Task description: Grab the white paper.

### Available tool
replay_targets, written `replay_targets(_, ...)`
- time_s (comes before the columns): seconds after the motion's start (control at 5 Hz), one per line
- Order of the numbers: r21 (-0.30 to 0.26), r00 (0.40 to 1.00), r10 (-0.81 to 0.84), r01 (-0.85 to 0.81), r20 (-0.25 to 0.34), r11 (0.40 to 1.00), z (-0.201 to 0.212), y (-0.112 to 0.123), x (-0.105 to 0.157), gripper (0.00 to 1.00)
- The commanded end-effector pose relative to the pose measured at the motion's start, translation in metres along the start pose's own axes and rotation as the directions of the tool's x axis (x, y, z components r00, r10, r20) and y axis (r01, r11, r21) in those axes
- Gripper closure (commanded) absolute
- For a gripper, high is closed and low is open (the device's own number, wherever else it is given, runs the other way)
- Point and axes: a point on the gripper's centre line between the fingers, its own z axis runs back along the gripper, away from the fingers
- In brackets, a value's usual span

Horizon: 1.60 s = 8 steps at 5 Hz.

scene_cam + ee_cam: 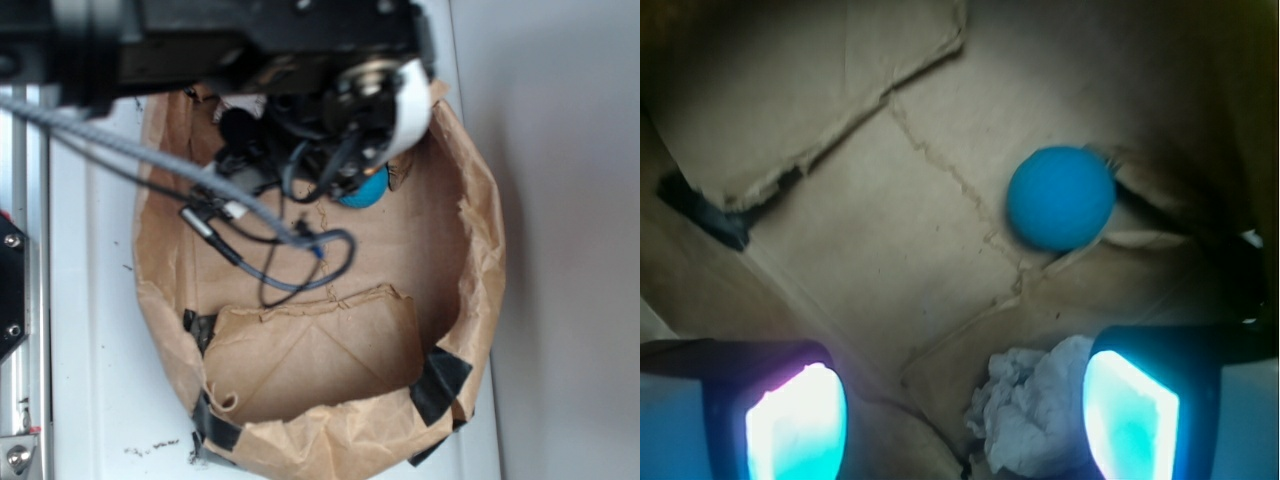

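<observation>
The white paper [1032, 412], a crumpled off-white wad, lies on the brown floor of the paper bag [890, 230] at the bottom of the wrist view. It sits between the fingers of my gripper [962, 420], close against the right pad [1130, 420] and well apart from the left pad [795, 430]. The jaws stand wide open. A blue ball [1060, 197] rests farther up the bag floor. In the exterior view the arm hides part of the white paper, and only part of the blue ball [365, 190] shows under the gripper [345, 165].
The brown paper bag [470, 230] lies open on a white table [90, 360], its rolled rim patched with black tape [440, 385]. A torn flap [310, 350] covers part of its floor. Black cables [270, 250] hang into the bag.
</observation>
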Motion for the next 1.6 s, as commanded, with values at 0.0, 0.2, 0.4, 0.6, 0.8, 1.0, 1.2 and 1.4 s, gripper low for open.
replay_targets(0.0,0.063,1.000,0.003,-0.003,-0.006,0.998,-0.004,0.008,-0.001,0.00)
replay_targets(0.2,0.060,0.999,0.022,-0.020,-0.029,0.998,-0.011,0.015,-0.003,0.00)
replay_targets(0.4,0.068,0.996,0.062,-0.058,-0.056,0.996,-0.011,0.014,-0.010,0.00)
replay_targets(0.6,0.109,0.989,0.104,-0.093,-0.101,0.990,-0.021,0.017,-0.016,0.00)
replay_targets(0.8,0.097,0.983,0.106,-0.093,-0.149,0.991,-0.040,0.007,-0.033,0.00)
replay_targets(1.0,0.093,0.981,0.097,-0.083,-0.166,0.992,-0.047,0.000,-0.038,0.00)
replay_targets(1.2,0.104,0.974,0.107,-0.088,-0.197,0.991,-0.057,-0.002,-0.039,0.00)
replay_targets(1.4,0.101,0.972,0.091,-0.071,-0.217,0.992,-0.062,-0.010,-0.041,0.00)
